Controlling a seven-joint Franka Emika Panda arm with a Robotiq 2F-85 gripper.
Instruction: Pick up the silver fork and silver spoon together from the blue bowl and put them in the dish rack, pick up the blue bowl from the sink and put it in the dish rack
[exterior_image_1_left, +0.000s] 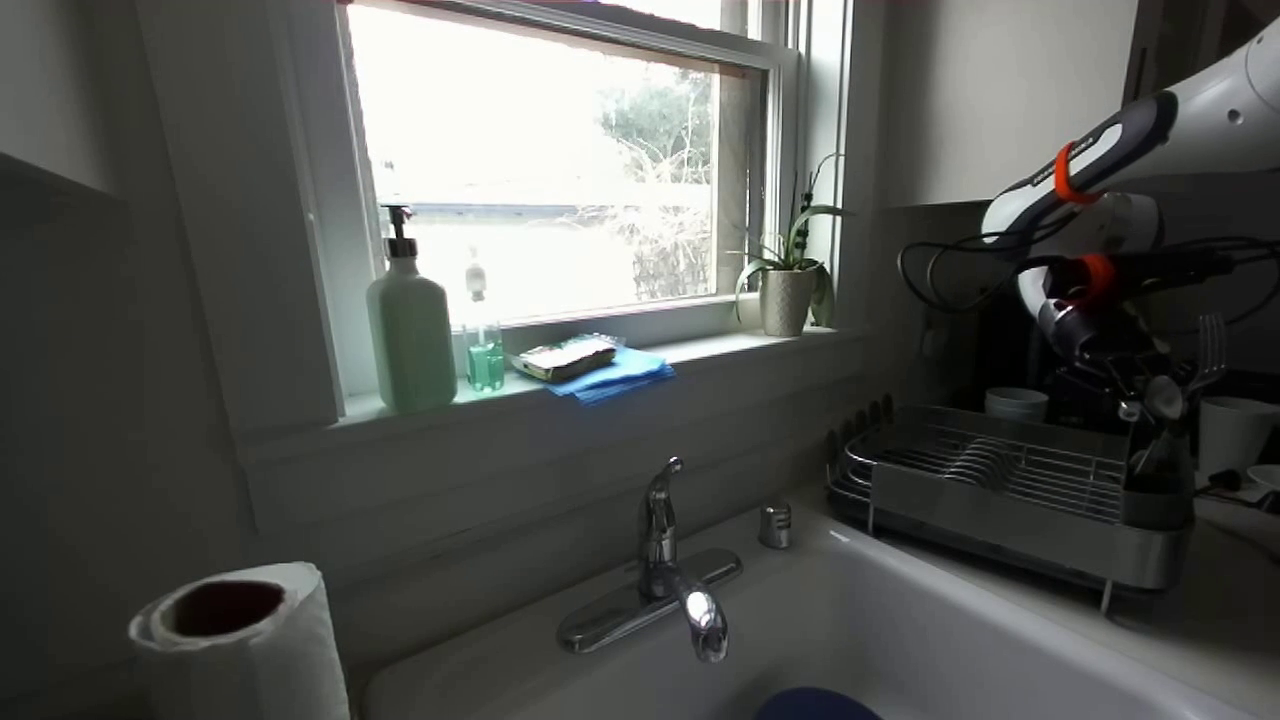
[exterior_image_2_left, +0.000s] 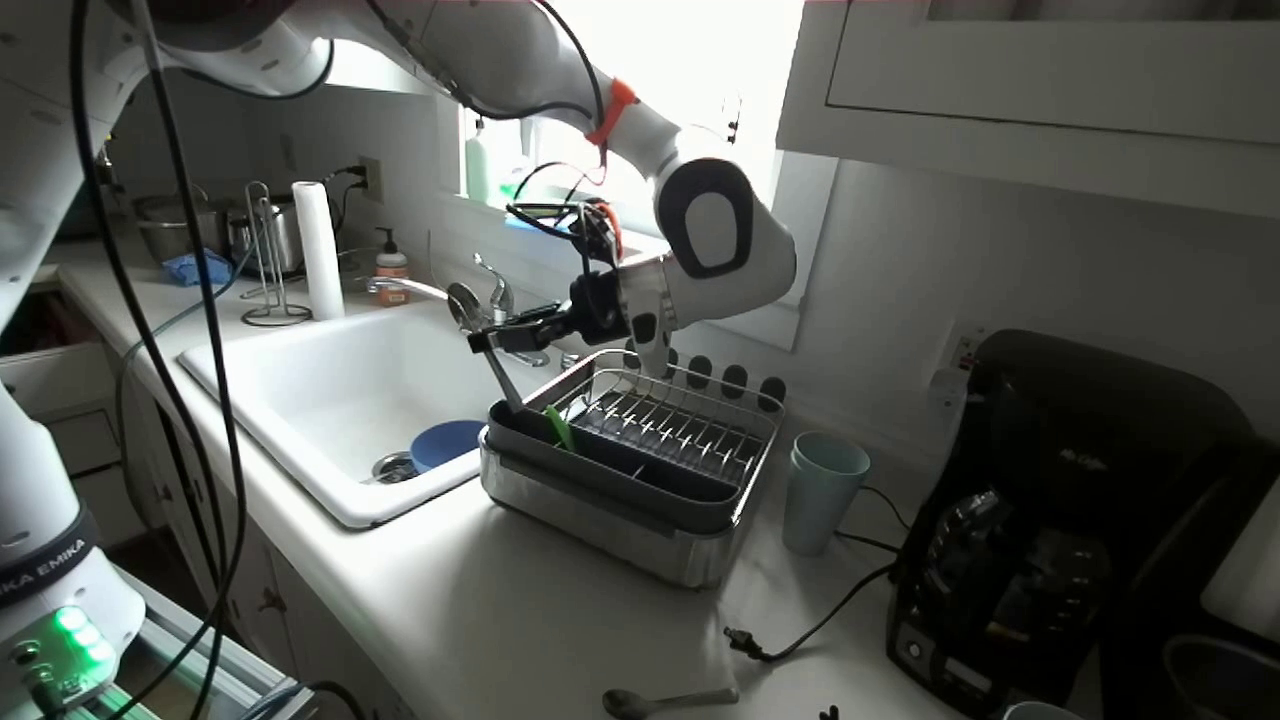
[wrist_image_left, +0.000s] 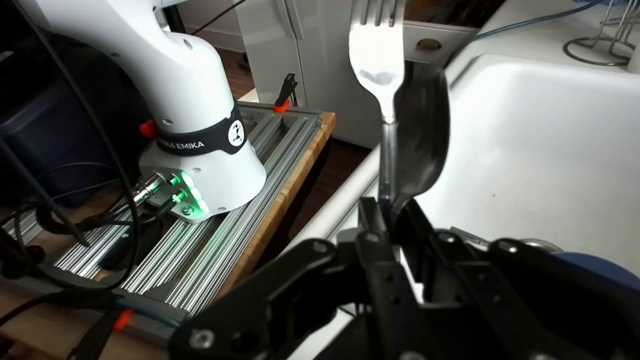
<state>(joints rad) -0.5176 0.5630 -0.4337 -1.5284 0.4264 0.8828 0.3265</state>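
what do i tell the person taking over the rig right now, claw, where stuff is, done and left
Claw: shut on the fork and spoon, heads up, handles down over the cutlery holder of the dish rack; I can't tell how far in they reach.
Bowl: in the sink, at the rack side.
Done: fork and spoon picked up together.
Left: release both in the rack, then lift the bowl out and set it in the rack.

Bowl (exterior_image_2_left: 446, 443) in sink (exterior_image_2_left: 320, 385), beside drain (exterior_image_2_left: 395, 467). Dish rack (exterior_image_2_left: 600, 530) on counter (exterior_image_2_left: 480, 610), right of sink in both exterior views; cutlery handle (exterior_image_2_left: 504, 381) apparently within its caddy (exterior_image_2_left: 600, 481).
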